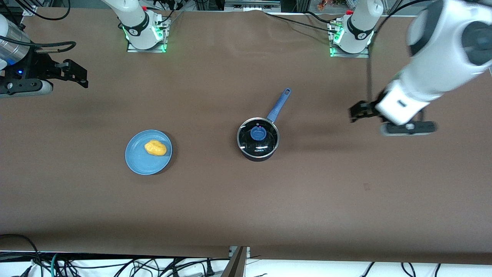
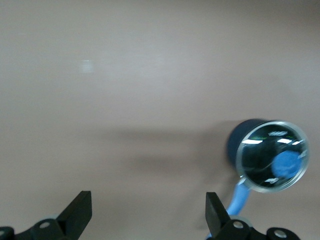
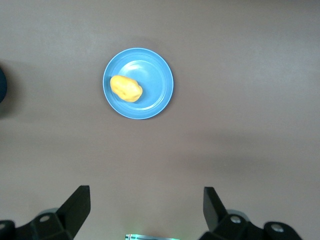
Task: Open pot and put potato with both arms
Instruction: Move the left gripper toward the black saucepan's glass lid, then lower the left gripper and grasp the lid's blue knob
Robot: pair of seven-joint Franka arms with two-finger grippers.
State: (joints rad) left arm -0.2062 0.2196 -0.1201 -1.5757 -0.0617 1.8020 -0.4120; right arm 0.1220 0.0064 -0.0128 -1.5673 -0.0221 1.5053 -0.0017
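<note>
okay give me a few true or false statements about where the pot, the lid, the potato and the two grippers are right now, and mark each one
1. The potato lies on the blue plate. True.
2. The pot is uncovered. False: its glass lid with a blue knob is on it.
3. The left gripper grips the pot's handle. False: it is open over bare table toward the left arm's end.
4. The right gripper is open and empty. True.
5. The plate lies toward the right arm's end from the pot. True.
</note>
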